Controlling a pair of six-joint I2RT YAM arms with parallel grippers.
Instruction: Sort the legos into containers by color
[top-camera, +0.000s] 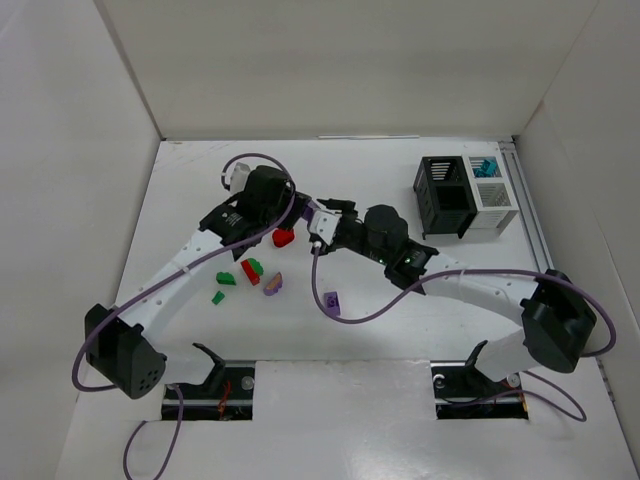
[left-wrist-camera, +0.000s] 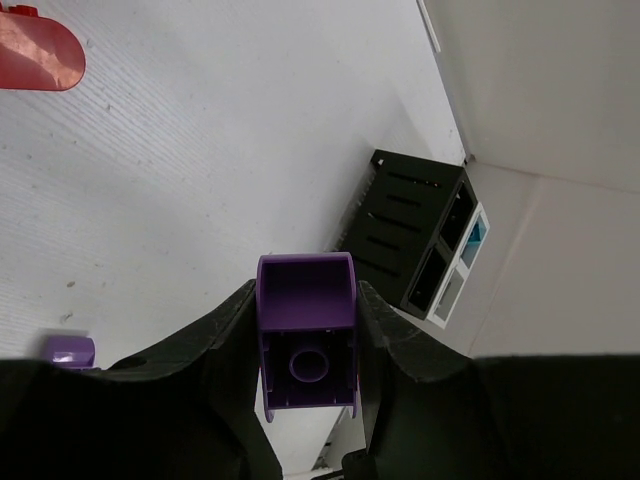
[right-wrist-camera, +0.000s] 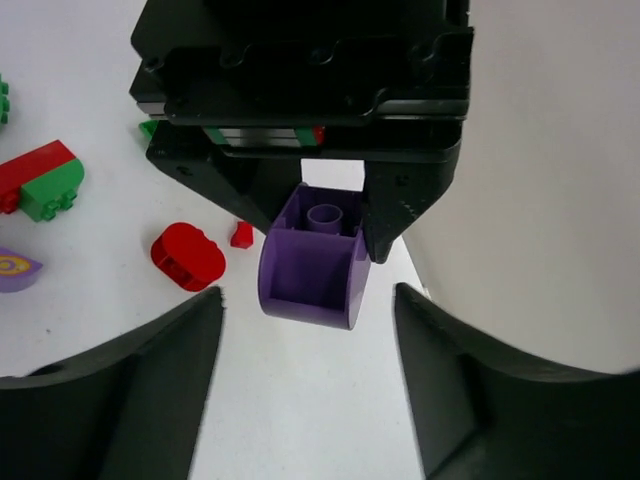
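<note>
1. From above, we see the left arm (top-camera: 190, 265) and right arm (top-camera: 470, 285) meeting tip to tip over the middle of the table (top-camera: 380, 170). The containers (top-camera: 466, 195) stand to the far right. Loose legos (top-camera: 250, 270) lie near-left of the meeting point. The held brick is too small to make out here.
2. On the left wrist, the left fingers (left-wrist-camera: 222, 345) pinch a purple lego (left-wrist-camera: 307, 345) by its flat sides. It is lifted clear of the table, with its free end pointing towards the containers.
3. On the right wrist, the right fingers (right-wrist-camera: 130, 390) are spread wide either side of that purple lego, not touching it. We read this as a handover, since the containers sit on the right arm's side.
</note>
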